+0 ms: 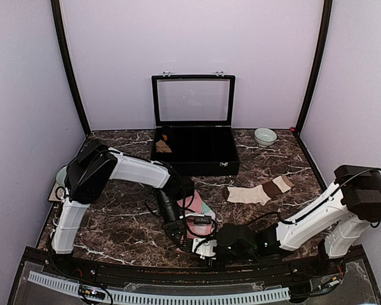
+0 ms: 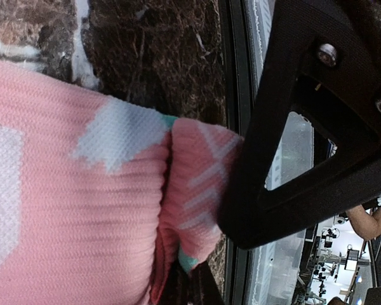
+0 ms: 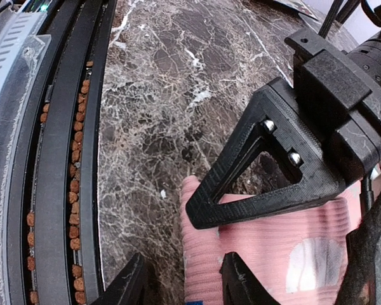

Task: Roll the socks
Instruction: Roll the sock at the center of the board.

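Two at the pink sock (image 2: 82, 210): left end effector (image 3: 200, 213) closed on it, right end effector (image 3: 185, 283) open.

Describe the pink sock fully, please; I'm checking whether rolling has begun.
The pink sock is ribbed knit, pink with white patches and small mint-green bits. It lies on the dark marble table near the front edge, between the two arms. Its near end looks doubled over, and the left gripper is shut on that fold. The right gripper stands open around the sock's edge.
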Robot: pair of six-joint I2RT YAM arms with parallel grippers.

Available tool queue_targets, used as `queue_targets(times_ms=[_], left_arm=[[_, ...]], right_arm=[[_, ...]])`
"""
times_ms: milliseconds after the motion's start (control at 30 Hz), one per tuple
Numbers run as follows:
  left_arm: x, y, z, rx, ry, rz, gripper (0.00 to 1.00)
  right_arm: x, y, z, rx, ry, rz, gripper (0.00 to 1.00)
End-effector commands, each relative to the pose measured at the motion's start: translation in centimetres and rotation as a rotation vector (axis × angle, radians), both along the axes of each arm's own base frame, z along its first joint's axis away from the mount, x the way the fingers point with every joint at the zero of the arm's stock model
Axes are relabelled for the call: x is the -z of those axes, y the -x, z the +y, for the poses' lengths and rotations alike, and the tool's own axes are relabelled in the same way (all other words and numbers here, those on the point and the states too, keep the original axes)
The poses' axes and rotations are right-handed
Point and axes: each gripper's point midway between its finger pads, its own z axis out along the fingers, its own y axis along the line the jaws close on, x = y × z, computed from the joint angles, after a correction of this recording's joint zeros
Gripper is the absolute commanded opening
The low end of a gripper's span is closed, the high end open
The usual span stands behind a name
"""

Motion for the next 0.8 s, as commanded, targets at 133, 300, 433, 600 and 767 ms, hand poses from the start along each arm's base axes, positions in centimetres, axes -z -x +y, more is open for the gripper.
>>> queue_targets(times_ms=[133, 300, 433, 600, 767], left_arm=[[2.9, -1.4, 0.9, 0.034, -0.068, -0.107, 0.0], [2.9, -1.4, 0.9, 0.035, -0.072, -0.11, 0.0], [2.6, -1.4, 0.8, 0.033, -0.066, -0.102, 0.0], [2.3, -1.3, 0.7, 0.035, -0.053, -0.097, 0.01], [2.2, -1.2, 0.8, 0.042, -0.057, -0.094, 0.01]], right_arm=[[0.9, -0.2, 0.3, 0.001, -0.01, 0.022, 0.39], [2.3, -0.3, -1.1, 0.036, 0.016, 0.047, 0.37], [3.5, -0.5, -2.2, 0.07, 0.034, 0.078, 0.34], [4.5, -0.7, -2.8, 0.092, 0.049, 0.095, 0.34], [5.4, -1.2, -3.1, 0.116, 0.06, 0.111, 0.33]])
